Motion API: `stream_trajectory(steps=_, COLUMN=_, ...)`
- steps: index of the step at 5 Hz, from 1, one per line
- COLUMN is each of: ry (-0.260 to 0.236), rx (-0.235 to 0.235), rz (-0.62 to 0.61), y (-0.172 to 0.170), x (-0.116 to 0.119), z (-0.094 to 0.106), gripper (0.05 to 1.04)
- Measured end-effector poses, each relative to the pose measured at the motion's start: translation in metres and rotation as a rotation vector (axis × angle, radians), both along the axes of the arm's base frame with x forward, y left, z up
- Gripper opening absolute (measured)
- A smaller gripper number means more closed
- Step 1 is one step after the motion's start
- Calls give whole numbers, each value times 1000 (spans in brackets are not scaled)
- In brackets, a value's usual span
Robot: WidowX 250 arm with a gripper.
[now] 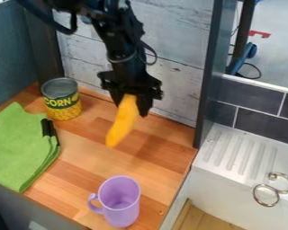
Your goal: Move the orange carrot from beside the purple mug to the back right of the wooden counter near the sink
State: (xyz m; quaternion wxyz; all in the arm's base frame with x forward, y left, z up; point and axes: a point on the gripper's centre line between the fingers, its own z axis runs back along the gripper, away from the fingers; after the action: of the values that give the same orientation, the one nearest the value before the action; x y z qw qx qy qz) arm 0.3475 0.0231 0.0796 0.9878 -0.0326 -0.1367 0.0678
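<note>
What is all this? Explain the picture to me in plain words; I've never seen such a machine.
The black machine is a robot arm. It comes in from the top of the picture, which a fixed camera takes, looking down at a slant. At the arm's lower end is its hand, two fingers that work like a pincer. They hold a long yellow-orange object by its upper end, above the wooden counter.

On the counter, a can stands at the back left, a green cloth lies at the left, and a purple mug stands near the front. At the right is a white sink unit with grooves on top.
</note>
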Motion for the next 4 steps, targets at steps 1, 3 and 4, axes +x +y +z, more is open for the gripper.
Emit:
stream_trajectory(steps=1, ry=85, rx=-70, rz=-25, y=-22, x=16, z=-24, gripper=593)
stream_trajectory(steps=3, ry=183, rx=-82, rz=-101, y=-51, x=35, z=-56, gripper=593)
stream_trajectory(steps=4, ry=228, rx=-28, rz=-103, y=-47, x=25, z=-69, gripper=592)
